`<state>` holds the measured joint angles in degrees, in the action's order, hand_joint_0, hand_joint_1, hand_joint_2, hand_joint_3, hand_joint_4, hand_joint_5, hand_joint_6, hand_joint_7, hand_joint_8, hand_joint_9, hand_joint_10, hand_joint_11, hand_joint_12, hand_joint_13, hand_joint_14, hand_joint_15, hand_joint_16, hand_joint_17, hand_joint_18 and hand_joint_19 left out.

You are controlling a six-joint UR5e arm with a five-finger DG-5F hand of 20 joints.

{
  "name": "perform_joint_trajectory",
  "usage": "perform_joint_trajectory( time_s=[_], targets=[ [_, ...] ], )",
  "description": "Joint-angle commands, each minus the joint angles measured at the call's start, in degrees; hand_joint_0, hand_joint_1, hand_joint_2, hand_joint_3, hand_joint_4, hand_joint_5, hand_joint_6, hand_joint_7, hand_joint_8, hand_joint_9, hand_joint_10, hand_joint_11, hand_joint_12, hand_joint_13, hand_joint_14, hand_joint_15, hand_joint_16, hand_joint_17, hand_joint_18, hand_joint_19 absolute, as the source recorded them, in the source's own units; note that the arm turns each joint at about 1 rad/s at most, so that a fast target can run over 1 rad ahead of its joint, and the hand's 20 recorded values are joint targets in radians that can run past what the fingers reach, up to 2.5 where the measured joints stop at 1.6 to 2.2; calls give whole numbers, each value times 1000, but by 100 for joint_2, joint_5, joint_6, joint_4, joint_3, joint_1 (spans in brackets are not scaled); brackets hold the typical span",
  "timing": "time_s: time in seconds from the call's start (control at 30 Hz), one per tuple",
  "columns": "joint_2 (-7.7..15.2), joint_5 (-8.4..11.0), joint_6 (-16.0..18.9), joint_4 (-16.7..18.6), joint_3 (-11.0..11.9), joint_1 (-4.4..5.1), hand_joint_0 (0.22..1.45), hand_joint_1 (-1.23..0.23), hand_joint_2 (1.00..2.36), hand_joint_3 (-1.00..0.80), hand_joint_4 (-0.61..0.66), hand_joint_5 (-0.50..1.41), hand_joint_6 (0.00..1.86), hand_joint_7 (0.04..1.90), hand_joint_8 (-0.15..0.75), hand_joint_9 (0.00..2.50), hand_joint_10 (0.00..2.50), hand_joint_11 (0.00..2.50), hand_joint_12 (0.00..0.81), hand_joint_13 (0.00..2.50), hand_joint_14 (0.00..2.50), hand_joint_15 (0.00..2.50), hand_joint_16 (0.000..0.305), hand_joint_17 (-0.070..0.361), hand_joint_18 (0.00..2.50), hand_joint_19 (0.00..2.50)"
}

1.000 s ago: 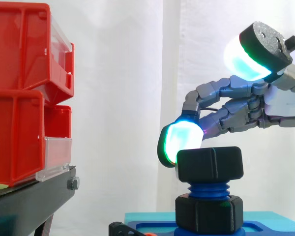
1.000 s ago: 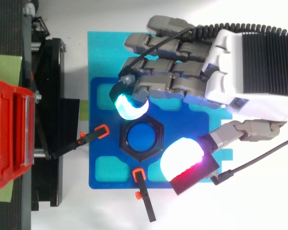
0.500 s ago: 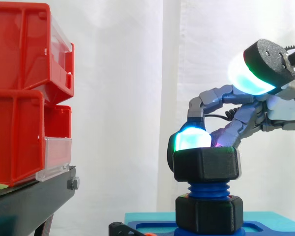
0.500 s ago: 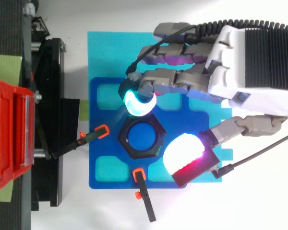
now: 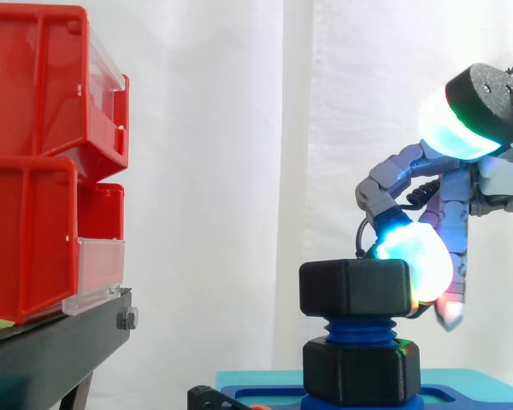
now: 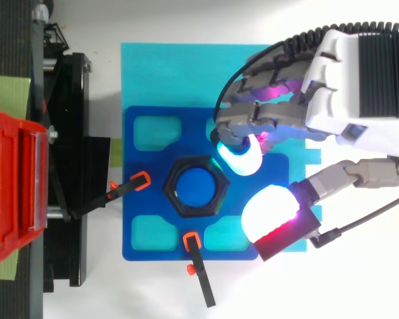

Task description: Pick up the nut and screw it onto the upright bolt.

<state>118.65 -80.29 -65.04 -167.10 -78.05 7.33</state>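
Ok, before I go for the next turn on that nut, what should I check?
1. The nut sits level on the bolt: ok.
2. The bolt stands upright: ok.
3. The nut is seated on the lower nut: not ok, thread shows between them.
4. The hand grips the nut: not ok, its fingers curl beside the nut and the thumb pad is apart from it.
5. The fingertip touches the nut: cannot tell.
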Motion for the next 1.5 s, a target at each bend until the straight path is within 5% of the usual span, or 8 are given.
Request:
perform_joint_trajectory(
  time_s=[0.0, 0.23, 0.47, 0.6, 0.7, 0.9, 1.17, 1.47],
  targets=[
    [-70, 5, -8, -95, 0, -3, 490, -171, 1000, -500, 32, 116, 500, 1418, 132, 1417, 0, 0, 235, 907, 0, 0, 36, 81, 818, 278],
    [-228, 22, -70, -341, 0, -12, 485, -185, 1000, -500, 9, 120, 508, 1443, 125, 1666, 0, 0, 203, 1043, 0, 0, 33, 74, 991, 330],
    [-342, 31, -61, -438, 26, -12, 469, -140, 1000, -500, 160, 19, 504, 1266, 244, 1441, 4, 121, 301, 899, 2, 46, 45, 102, 808, 333],
    [-386, 5, -52, -543, 185, -29, 461, -150, 1000, -500, 194, -53, 505, 1050, 276, 1342, 7, 148, 322, 825, 1, 56, 50, 113, 750, 356],
    [-377, -39, -52, -956, 659, -117, 454, -153, 1000, -500, 188, -98, 504, 929, 266, 1196, 4, 114, 342, 733, 0, 50, 52, 118, 695, 354],
    [-219, -101, -52, -605, 650, -117, 433, -125, 1000, -500, 112, -184, 502, 673, 238, 521, 0, 0, 374, 111, 0, 0, 56, 127, 0, 82],
    [194, -268, 62, -7, 650, -91, 423, -54, 1000, -500, 63, -217, 501, 582, 193, 131, 0, 0, 365, 0, 0, 0, 55, 124, 0, 0],
    [264, -338, 53, -104, 650, -65, 412, 79, 1000, -500, 43, -227, 500, 548, 180, 31, 0, 0, 366, 0, 0, 0, 57, 128, 0, 0]
  ],
)
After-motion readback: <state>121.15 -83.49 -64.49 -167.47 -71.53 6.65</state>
